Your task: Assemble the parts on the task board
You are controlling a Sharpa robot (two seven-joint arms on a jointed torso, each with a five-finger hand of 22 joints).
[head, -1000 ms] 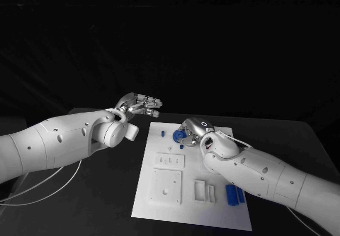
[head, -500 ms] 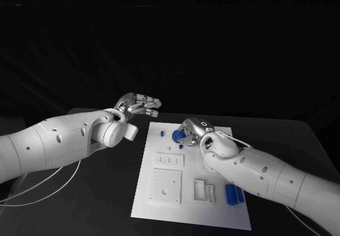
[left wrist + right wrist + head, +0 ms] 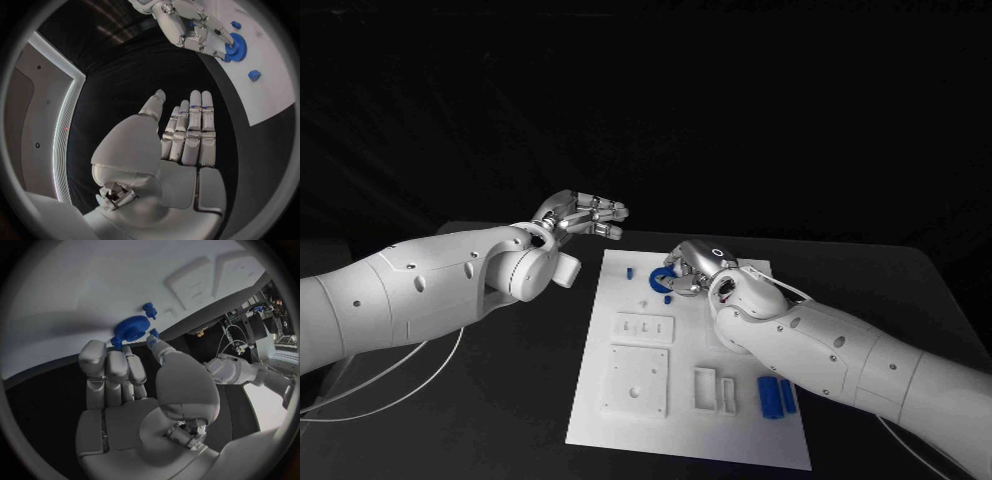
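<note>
The task board (image 3: 687,400) lay on the black table (image 3: 516,400). The left hand (image 3: 586,215) hovered beside its far corner — fingers straight, holding nothing. The right hand (image 3: 125,365) pinched a blue gear (image 3: 131,328) at the board's far end — small blue parts (image 3: 150,310) just beside.

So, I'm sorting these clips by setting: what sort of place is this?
Probably a robotics lab test bench: a black table against a dark backdrop, a white task board with blue parts, including a blue gear, and cabled equipment behind.
</note>
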